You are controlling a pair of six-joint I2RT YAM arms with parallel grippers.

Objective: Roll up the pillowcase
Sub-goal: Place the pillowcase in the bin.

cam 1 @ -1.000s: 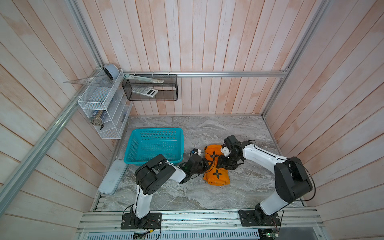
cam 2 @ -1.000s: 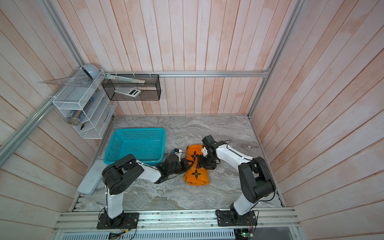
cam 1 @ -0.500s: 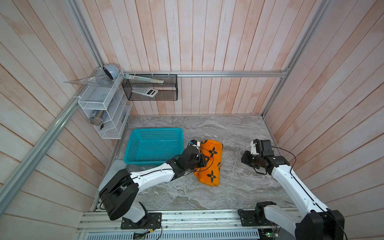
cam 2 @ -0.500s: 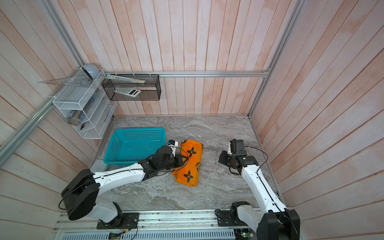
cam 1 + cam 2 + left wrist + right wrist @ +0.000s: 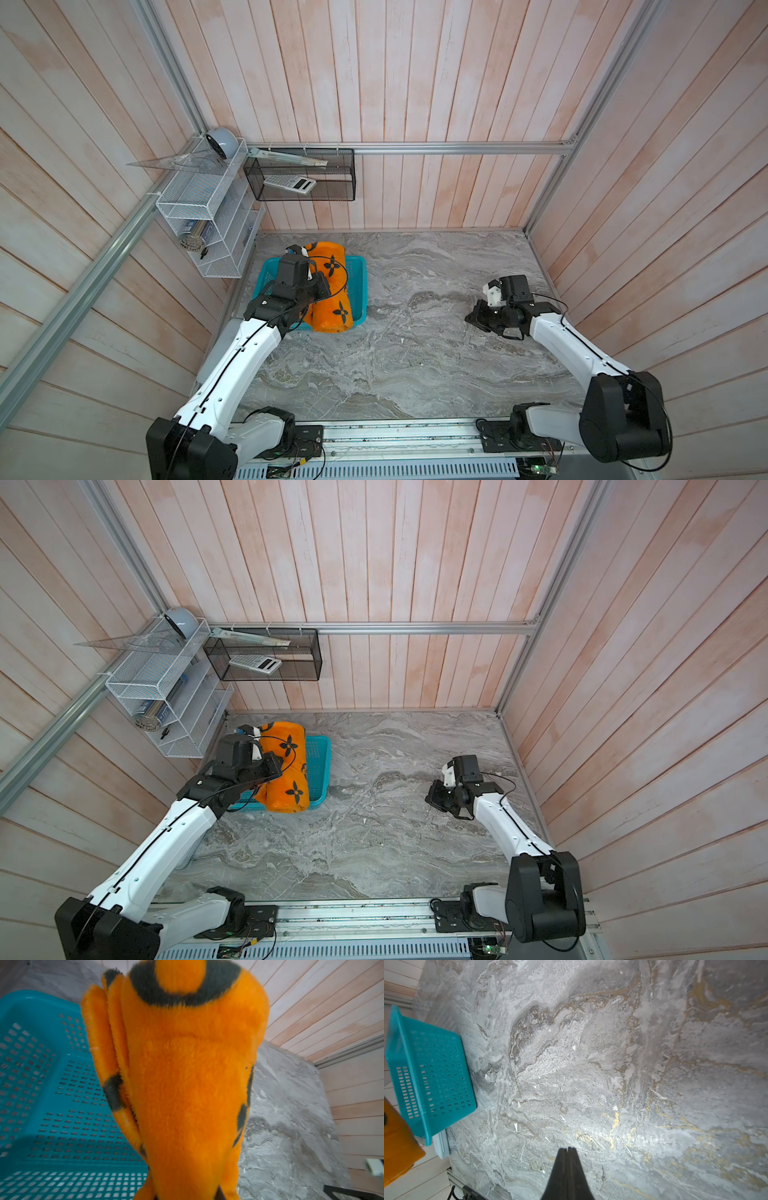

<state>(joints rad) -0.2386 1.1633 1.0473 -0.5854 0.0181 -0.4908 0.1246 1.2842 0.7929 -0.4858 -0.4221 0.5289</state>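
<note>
Where both top views look down on the table (image 5: 415, 357), the pillowcase (image 5: 337, 311) (image 5: 291, 789) is a rolled orange bundle at the far left. It lies lengthwise over the teal basket (image 5: 360, 286) (image 5: 321, 762), with its near end past the basket's near rim. The left fingers (image 5: 321, 291) clamp the roll's left side; whether the roll touches the basket cannot be told. The right fingers (image 5: 477, 318) hang closed, over bare table on the right.

In the left wrist view the pillowcase (image 5: 187, 1084) fills the middle, pinched between the fingers, with the basket (image 5: 52, 1088) behind it.

In the right wrist view the right fingers (image 5: 562, 1169) are pressed together on nothing, above the marbled table (image 5: 612, 1064). The basket (image 5: 431, 1076) and a corner of the pillowcase (image 5: 398, 1147) also show.
</note>
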